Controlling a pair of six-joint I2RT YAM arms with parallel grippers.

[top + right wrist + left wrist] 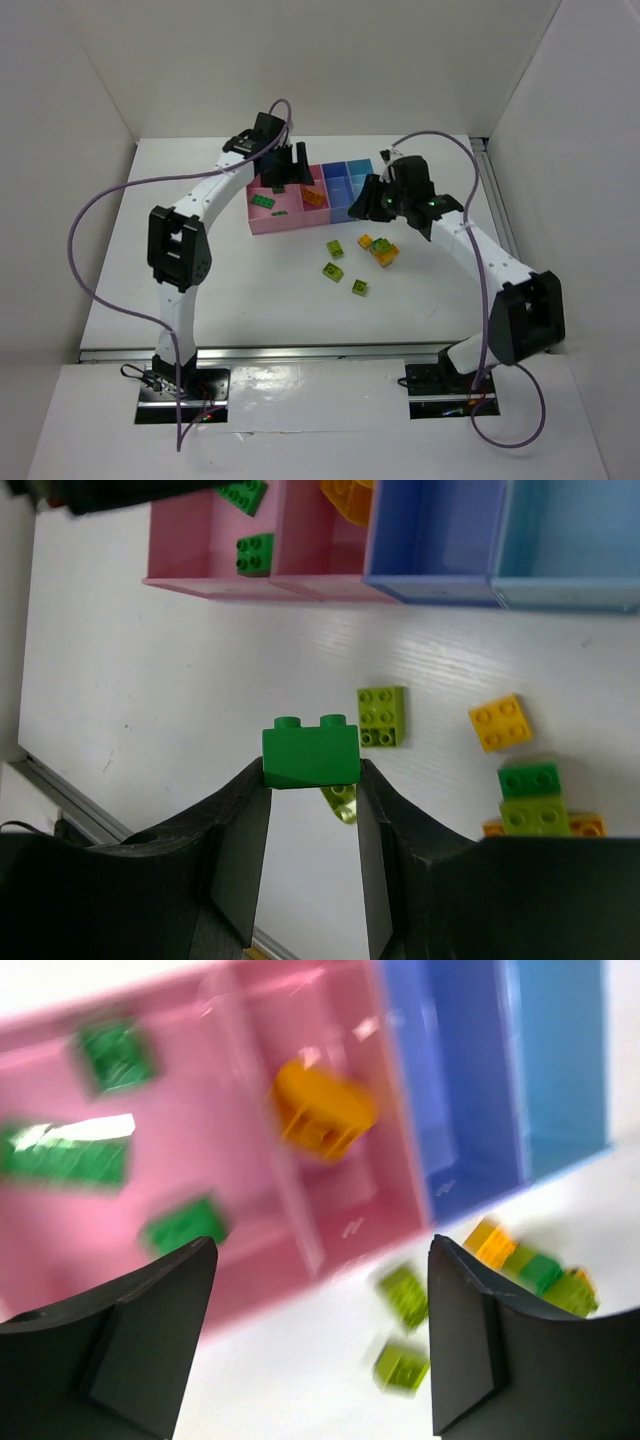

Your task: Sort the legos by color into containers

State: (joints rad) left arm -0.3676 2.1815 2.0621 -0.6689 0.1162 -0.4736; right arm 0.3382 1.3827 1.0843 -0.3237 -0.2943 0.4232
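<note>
**A:** What's the left tool doing?

**B:** The left tool (320, 1260) hangs over the pink bins (240, 1150). Its fingers are wide apart and nothing is between them. Below the gap, an orange brick (322, 1110) lies in the pink compartment next to the purple-blue bin (450, 1080). Three dark green bricks (62, 1155) lie in the pink compartment on the other side. That view is blurred.

**A:** And the right one?

**B:** The right tool (312, 772) is clamped on a single green brick (310, 750), one finger on each side. It holds the brick above the worktop (150, 680), on the near side of the bins.

**A:** Any loose pieces?

**B:** Yes, on the worktop near that tool. There is a lime brick (382, 717) and an orange-yellow brick (500, 723). There is also a small stack (535, 800) of dark green, lime and orange pieces. The light blue bin (570, 530) ends the row.
</note>
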